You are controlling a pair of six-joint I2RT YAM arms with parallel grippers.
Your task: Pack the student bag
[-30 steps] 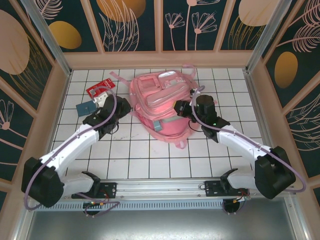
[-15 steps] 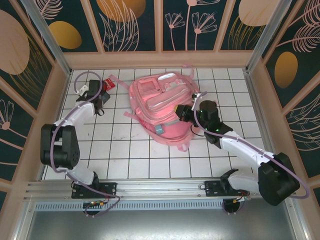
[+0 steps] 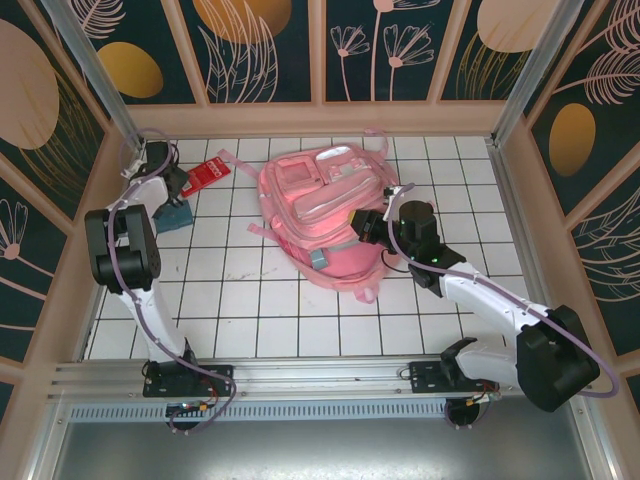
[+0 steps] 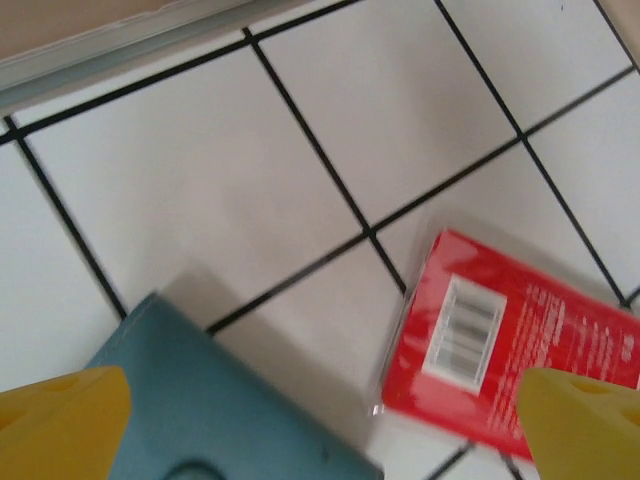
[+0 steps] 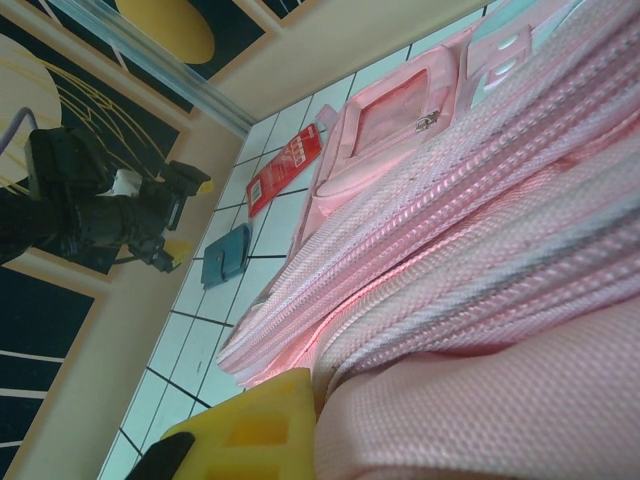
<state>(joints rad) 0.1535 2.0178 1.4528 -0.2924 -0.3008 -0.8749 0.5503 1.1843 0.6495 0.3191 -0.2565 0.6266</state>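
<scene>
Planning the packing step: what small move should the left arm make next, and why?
Probably nudge the open left fingers sideways to centre over the red packet: it and the teal case both sit off-centre below them, while the right fingers pinch the student bag.

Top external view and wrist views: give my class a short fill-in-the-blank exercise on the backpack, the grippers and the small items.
The right gripper is ___ on fabric of the pink backpack.
The left gripper hovers with its jaws ___.
The packet beside the teal case is ___ in colour.
Missing words: shut, open, red.
</scene>
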